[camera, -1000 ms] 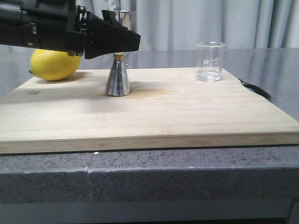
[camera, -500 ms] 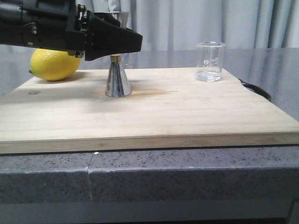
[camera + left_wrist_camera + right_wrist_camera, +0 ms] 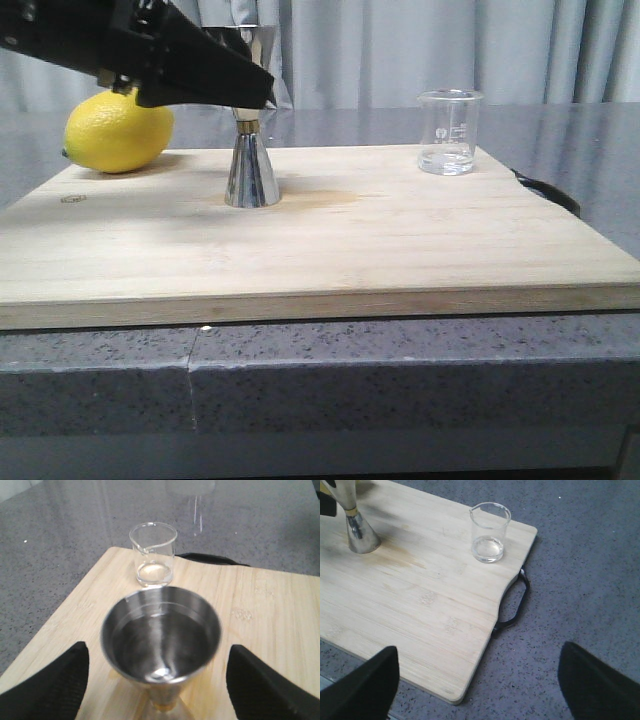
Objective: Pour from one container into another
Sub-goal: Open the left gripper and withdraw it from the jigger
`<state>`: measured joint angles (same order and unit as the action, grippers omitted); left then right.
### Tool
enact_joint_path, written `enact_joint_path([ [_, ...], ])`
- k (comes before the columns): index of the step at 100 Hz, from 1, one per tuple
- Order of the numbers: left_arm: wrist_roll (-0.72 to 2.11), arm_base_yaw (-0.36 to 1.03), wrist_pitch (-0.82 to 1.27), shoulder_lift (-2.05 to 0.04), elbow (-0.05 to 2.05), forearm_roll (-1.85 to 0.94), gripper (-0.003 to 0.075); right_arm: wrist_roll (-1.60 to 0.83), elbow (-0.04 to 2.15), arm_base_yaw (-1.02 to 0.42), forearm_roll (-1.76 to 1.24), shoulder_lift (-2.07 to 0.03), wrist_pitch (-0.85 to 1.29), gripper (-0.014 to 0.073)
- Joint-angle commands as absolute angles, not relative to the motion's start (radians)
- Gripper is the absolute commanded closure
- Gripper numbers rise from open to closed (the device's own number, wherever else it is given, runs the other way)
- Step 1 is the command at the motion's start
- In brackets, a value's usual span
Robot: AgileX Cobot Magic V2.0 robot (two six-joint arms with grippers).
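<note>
The left gripper (image 3: pixel 157 680) is spread wide, one finger (image 3: pixel 47 685) on each side of the steel jigger (image 3: pixel 250 120) and clear of it, level with its upper cup. The jigger stands upright on the wooden board (image 3: pixel 330 250), a little left of the middle, with a lemon (image 3: pixel 117 133) further left near the back edge. The glass beaker (image 3: pixel 449 132) sits at the board's far right corner, well apart from the jigger, upright — a little clear liquid in its bottom. The right gripper (image 3: pixel 477 680) hangs over the board's right edge and the grey counter (image 3: pixel 580 580), fingers wide apart, holding nothing — the beaker lies ahead of it, untouched.
</note>
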<state>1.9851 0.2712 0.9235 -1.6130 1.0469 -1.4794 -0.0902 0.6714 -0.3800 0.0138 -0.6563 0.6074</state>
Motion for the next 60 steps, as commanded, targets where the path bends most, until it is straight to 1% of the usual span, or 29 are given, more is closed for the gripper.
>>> enact_joint_path([
  [1,1.859,0.277,0.918,-1.497,1.067,-1.395,0.0189,-0.093,0.696,-0.376,0.028,-0.652,0.543,0.0008],
  [13,1.659,0.277,0.846,-1.388,1.067,-1.185,0.0189,-0.093,0.696,-0.376,0.028,-0.652,0.546,0.0008],
  [32,1.196,0.277,0.813,-1.206,1.067,-0.767,0.0190,-0.091,0.696,-0.376,0.028,-0.652,0.550,0.0008],
  [51,0.646,0.277,0.815,-1.039,1.067,-0.409,0.0190,0.028,0.696,-0.368,0.044,-0.652,0.548,0.0008],
  [60,0.454,0.277,0.839,-0.968,1.067,-0.272,0.0190,0.080,0.696,-0.357,0.058,-0.652,0.559,0.0008],
])
